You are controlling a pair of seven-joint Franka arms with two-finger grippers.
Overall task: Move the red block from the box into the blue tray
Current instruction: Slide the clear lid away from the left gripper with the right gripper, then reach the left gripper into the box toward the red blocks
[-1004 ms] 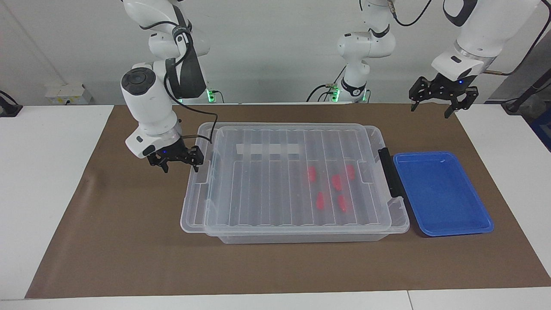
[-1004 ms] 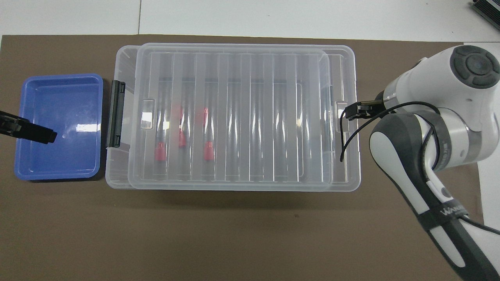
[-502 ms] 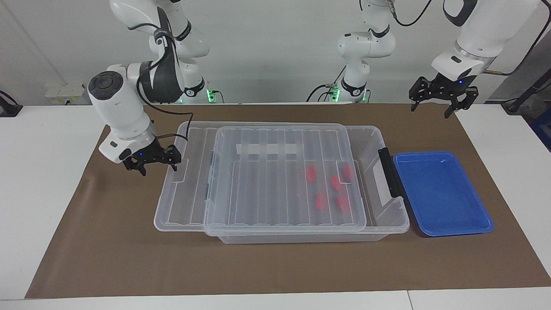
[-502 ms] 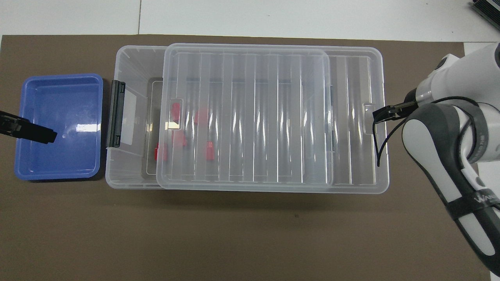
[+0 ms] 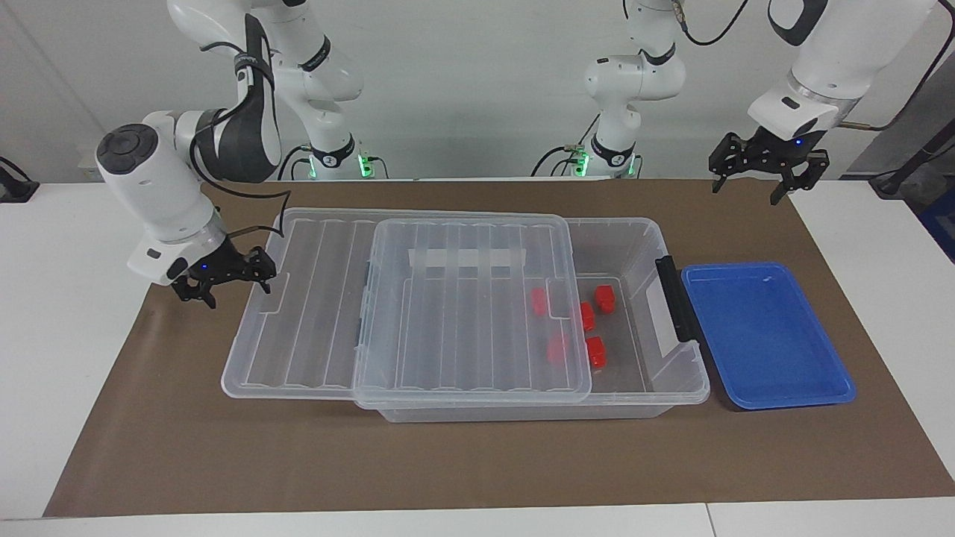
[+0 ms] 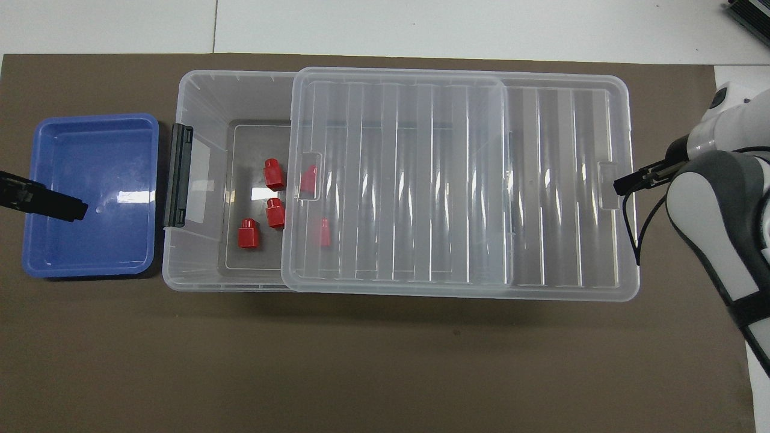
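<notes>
— Which step are you on?

— Uncovering. My right pincer [image 5: 224, 277] is low at the ribbed clear lid [image 5: 462, 313], at its lip toward the right arm's end of the tabletop. The fingers are spread wide; whether they hook the lip I can't tell. My left pincer [image 5: 765, 179] waits, spread and empty, above the blue tray.

— And the blocks?

— Five small red plastic blocks, one here [image 5: 604, 298], lie in the large clear plastic box [image 5: 634, 239]; three are uncovered. The shallow blue plastic tray [image 5: 761, 328] sits empty beside the box's black-handled end.

— Next?

— My right pincer should slide the lid further open; then the left pincer should drop onto an uncovered block without touching the lid.
</notes>
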